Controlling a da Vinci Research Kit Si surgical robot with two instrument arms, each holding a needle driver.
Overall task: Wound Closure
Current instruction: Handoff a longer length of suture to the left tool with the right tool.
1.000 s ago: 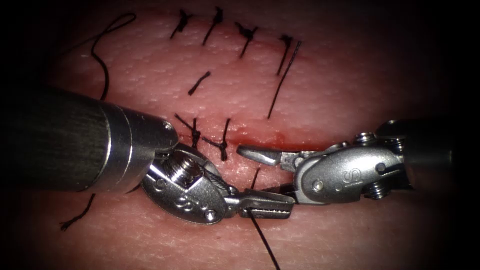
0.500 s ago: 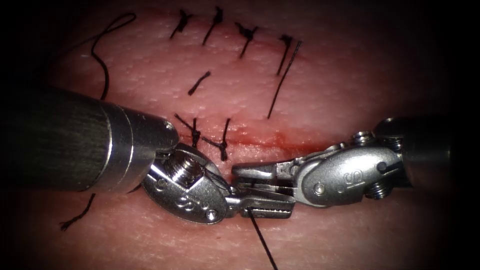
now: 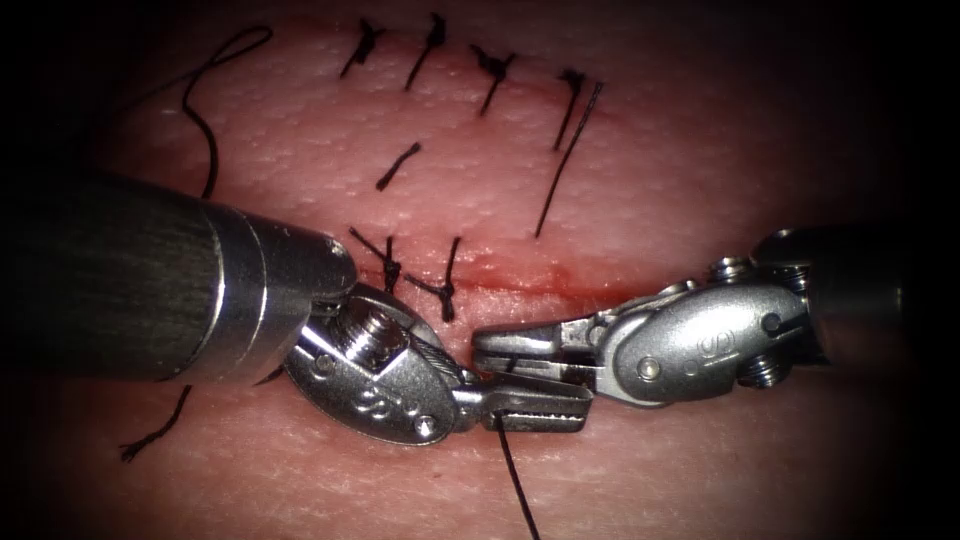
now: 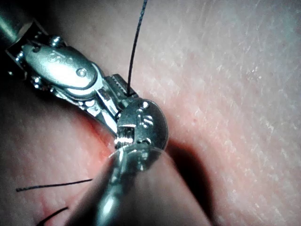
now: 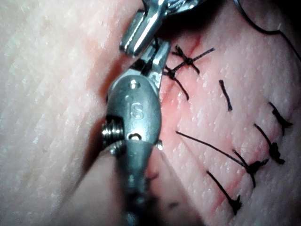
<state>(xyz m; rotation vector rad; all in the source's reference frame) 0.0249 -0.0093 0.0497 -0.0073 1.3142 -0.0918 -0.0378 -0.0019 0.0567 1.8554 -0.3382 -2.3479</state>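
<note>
The thread [image 3: 515,480] runs down from the left tool [image 3: 535,407], whose jaws are pressed together on it. Just above, touching it, the right tool [image 3: 520,345] has its jaws nearly together around the thread's short upper end. I cannot make out the needle. Tied stitches [image 3: 415,275] sit beside both tips on the tissue [image 3: 650,150].

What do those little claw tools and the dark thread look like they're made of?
Left tool and right tool: apparently polished metal, silvery with bright glints and screw heads. The left holds the thread, a thin dark, matte strand, probably synthetic. Tissue: pale pink, pebbled, moist-looking.
</note>
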